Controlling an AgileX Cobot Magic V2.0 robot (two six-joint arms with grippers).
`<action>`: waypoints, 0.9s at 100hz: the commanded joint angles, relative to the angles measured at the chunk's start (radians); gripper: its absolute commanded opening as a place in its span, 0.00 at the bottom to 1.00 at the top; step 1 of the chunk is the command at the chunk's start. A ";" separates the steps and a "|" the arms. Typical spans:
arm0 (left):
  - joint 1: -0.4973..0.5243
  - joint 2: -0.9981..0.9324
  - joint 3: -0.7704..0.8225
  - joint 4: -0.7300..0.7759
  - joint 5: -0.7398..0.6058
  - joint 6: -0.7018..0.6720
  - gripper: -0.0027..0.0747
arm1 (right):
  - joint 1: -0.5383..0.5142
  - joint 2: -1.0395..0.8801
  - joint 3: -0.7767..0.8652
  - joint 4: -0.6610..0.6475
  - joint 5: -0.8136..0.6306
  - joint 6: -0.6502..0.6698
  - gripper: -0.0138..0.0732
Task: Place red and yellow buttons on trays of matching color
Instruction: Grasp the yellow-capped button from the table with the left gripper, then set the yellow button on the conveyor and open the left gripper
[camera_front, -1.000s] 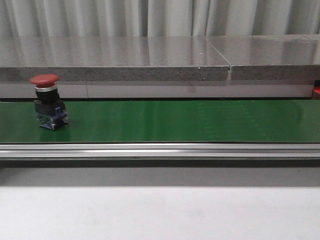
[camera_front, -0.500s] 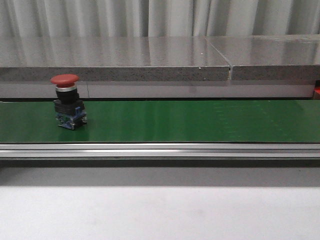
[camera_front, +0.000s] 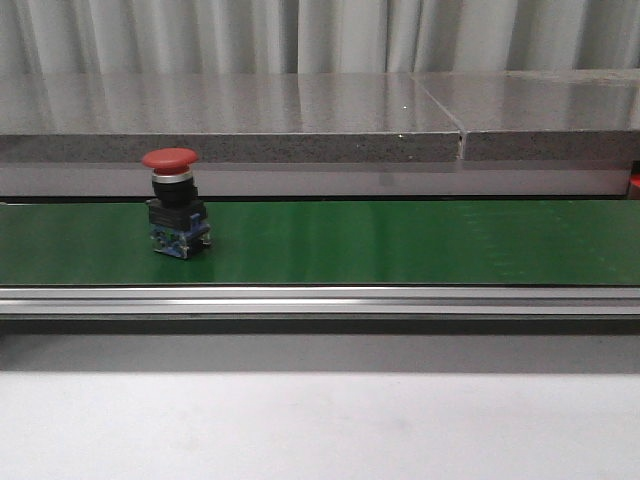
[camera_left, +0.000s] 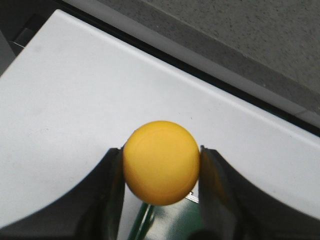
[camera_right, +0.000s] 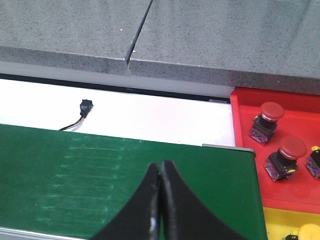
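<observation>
Yellow button clamped in left gripper, above white surface

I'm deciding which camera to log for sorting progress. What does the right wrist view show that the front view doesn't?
Only the right wrist view shows the red tray holding two red buttons, a yellow tray below it, and the right gripper shut and empty. Only the front view shows the red button standing upright on the belt. Both share the green belt and the grey stone ledge.
</observation>
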 joint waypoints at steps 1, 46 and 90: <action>-0.030 -0.097 0.034 -0.022 -0.088 0.005 0.01 | 0.001 -0.005 -0.034 0.016 -0.056 -0.007 0.08; -0.134 -0.236 0.306 -0.022 -0.185 0.005 0.01 | 0.001 -0.005 -0.034 0.016 -0.056 -0.007 0.08; -0.137 -0.236 0.416 -0.040 -0.241 0.005 0.01 | 0.001 -0.005 -0.034 0.016 -0.056 -0.007 0.08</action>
